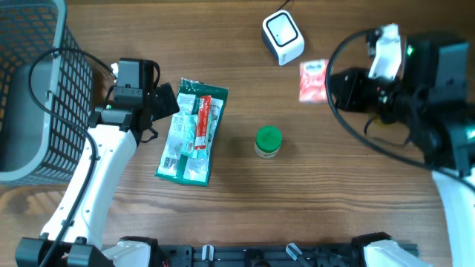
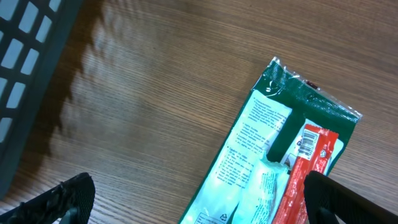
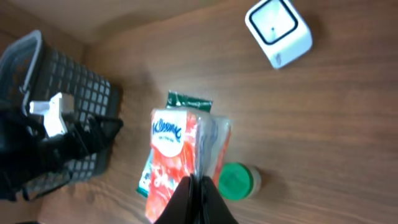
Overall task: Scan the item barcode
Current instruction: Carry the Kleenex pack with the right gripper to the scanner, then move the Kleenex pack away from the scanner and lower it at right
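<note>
Our right pincer (image 3: 199,186) is clenched on the tissue pack (image 3: 177,146), which we hold just right of the scanner (image 1: 283,37), toward the far side of the desk (image 1: 334,193). Nearer, at mid-desk, stands a green-lidded jar (image 1: 268,142). Left of it lies a green packet (image 1: 191,130), with our left pincer (image 2: 199,208) released, fingers spread wide, over its far left part. A basket (image 1: 30,89) sits at the far left.
</note>
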`<action>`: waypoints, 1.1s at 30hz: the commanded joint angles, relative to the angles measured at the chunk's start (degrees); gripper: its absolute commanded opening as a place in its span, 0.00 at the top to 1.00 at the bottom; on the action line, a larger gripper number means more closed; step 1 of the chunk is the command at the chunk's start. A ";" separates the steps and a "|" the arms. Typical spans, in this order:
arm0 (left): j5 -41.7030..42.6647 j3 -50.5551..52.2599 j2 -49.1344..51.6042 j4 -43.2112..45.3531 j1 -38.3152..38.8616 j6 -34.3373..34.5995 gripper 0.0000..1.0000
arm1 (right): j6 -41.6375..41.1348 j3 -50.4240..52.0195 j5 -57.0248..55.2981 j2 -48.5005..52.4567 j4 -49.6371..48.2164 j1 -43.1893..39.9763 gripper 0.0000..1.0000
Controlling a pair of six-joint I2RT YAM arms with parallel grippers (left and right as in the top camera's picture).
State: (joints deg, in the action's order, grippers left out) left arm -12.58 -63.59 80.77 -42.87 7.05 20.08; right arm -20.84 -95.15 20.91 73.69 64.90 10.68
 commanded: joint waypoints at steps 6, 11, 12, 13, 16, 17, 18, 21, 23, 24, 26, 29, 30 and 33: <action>-0.76 -0.37 0.13 0.13 -0.20 -0.11 0.00 | 14.45 -25.35 -17.75 19.56 9.09 1.79 0.96; -0.76 -0.37 0.13 0.13 -0.20 -0.11 0.00 | 18.60 -25.31 -35.63 30.10 3.39 5.73 0.96; -0.76 -0.37 0.13 0.13 -0.20 -0.11 0.00 | 19.45 -25.31 -38.05 32.63 1.55 6.73 0.96; -0.74 -0.37 0.13 0.13 -0.20 -0.11 0.00 | 19.39 -25.31 -40.89 34.99 -0.35 7.82 0.96; -0.74 -0.37 0.13 0.13 -0.20 -0.11 0.00 | 21.94 -25.31 -49.22 42.51 -7.98 10.91 0.96; -0.76 -0.37 0.13 0.13 -0.20 -0.11 0.00 | 23.52 -25.31 -51.84 44.85 -10.56 11.69 0.96; -0.76 -0.37 0.13 0.13 -0.20 -0.11 0.00 | 25.16 -25.31 -53.86 46.49 -12.44 12.26 0.96; -0.76 -0.37 0.13 0.13 -0.20 -0.11 0.00 | 32.50 -25.29 -57.53 51.93 -18.75 13.57 0.96; -0.74 -0.37 0.13 0.13 -0.20 -0.11 0.00 | 36.17 -25.27 -57.57 54.75 -21.92 13.86 0.96; -0.76 -0.37 0.13 0.13 -0.20 -0.11 0.00 | 36.35 -25.27 -57.99 55.80 -22.99 13.86 0.96; -0.74 -0.37 0.13 0.13 -0.20 -0.11 0.00 | 36.11 -25.27 -59.60 57.94 -25.33 13.84 0.96; -0.76 -0.37 0.13 0.13 -0.20 -0.11 0.00 | 34.10 -25.24 -59.71 59.19 -26.77 13.79 0.96; -0.74 -0.37 0.13 0.13 -0.20 -0.11 0.00 | 33.94 -25.24 -58.01 59.43 -27.04 13.79 0.96; -0.74 -0.37 0.13 0.13 -0.20 -0.11 0.00 | 33.70 -25.20 -50.27 59.63 -27.19 13.70 0.96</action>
State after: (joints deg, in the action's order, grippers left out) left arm -12.60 -63.59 80.77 -42.87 7.05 20.08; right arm 13.37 -119.79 -35.03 132.22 38.11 24.56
